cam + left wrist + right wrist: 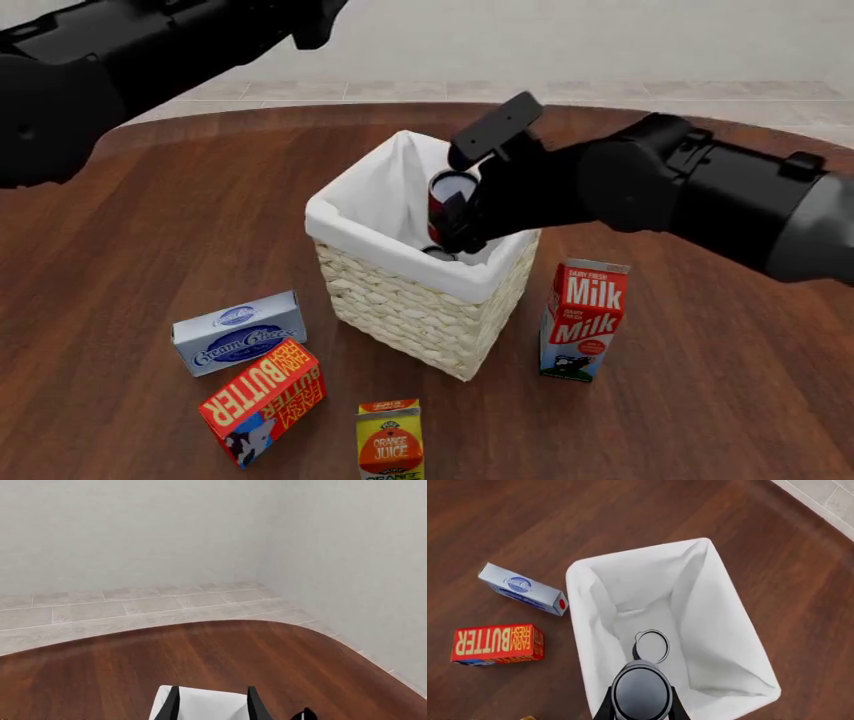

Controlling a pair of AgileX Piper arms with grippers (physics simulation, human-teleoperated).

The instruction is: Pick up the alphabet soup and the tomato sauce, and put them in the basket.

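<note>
Orange juice (388, 440) sits closest on the bench (694, 420). Right tool (458, 228) grips the tomato sauce (449, 196) over the basket (414, 300). Another can (652, 646) lies inside. Left tool (210, 705) looks spread apart.

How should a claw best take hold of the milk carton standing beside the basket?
Grip the milk carton across its flat side walls, below the sloped top, coming from above: it stands upright, with the basket close at its left.
</note>
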